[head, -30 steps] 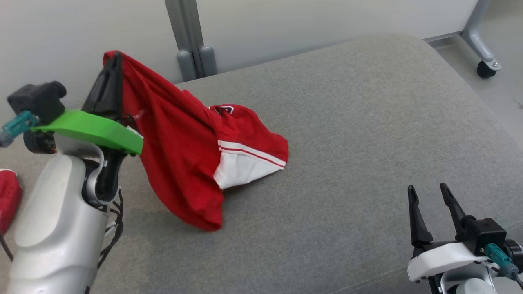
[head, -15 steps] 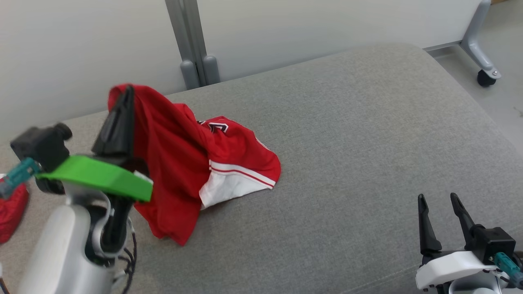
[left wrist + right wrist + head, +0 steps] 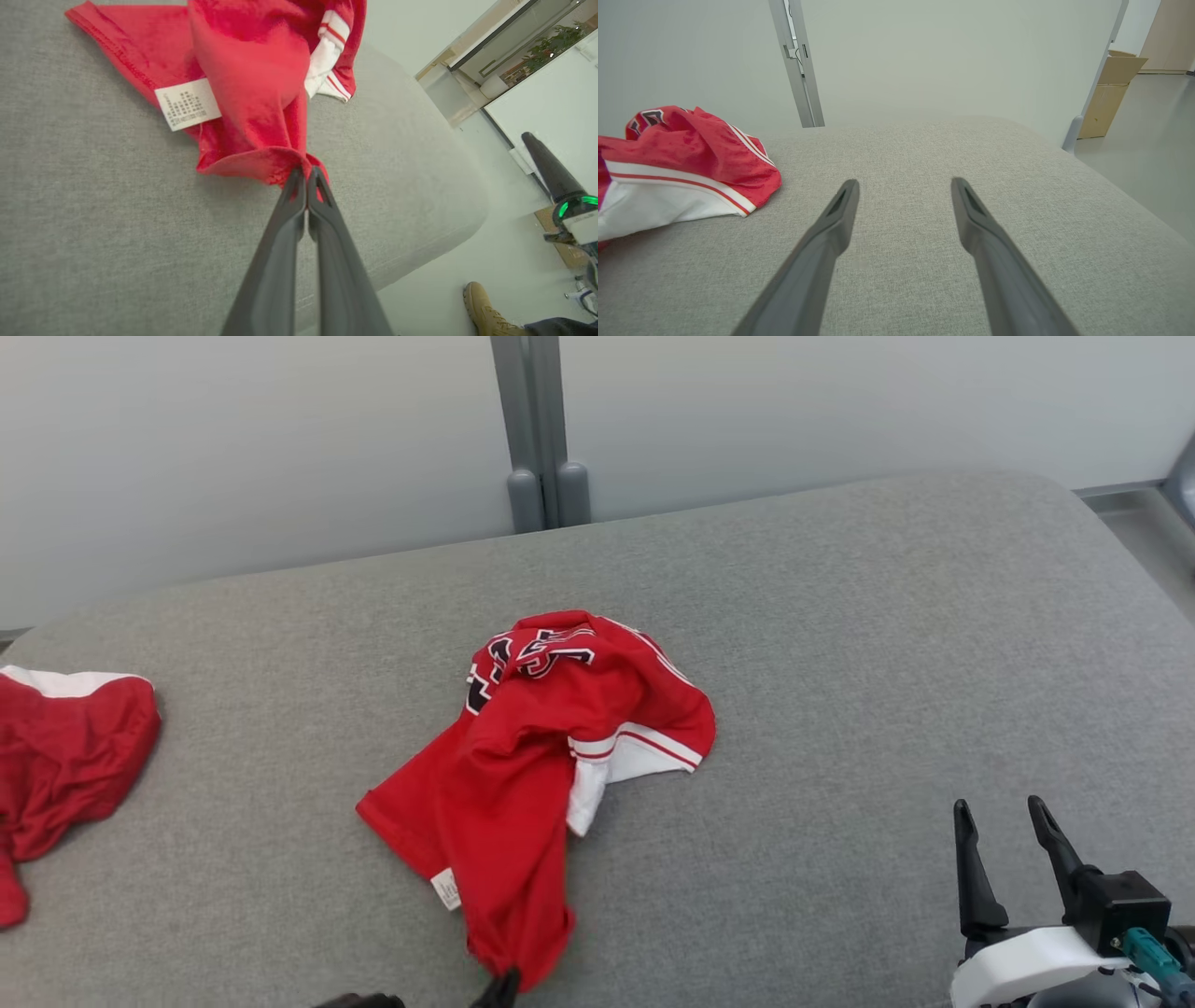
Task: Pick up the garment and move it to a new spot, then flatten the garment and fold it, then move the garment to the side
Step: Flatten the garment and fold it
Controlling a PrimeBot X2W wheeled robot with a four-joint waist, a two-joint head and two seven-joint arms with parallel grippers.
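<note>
Heaped mid-frame on grey cushion (image 3: 840, 616): red garment (image 3: 551, 728). White care label (image 3: 188, 103), print too fine to read. Dark chest lettering (image 3: 523, 658) creased, illegible. Left gripper (image 3: 307, 175) clenched on garment hem, mostly cut off at head view's bottom edge. Right gripper (image 3: 998, 805) splayed, empty, lower right.

The garment (image 3: 523, 765) is smooth red cloth, its label (image 3: 188, 103) perhaps papery, the cushion (image 3: 887, 663) matt woven fabric.

right gripper (image 3: 998, 805): dark tapered fingers (image 3: 971, 877) | white bracket (image 3: 1022, 961) | black block (image 3: 1120, 905) | teal plug (image 3: 1146, 952)
</note>
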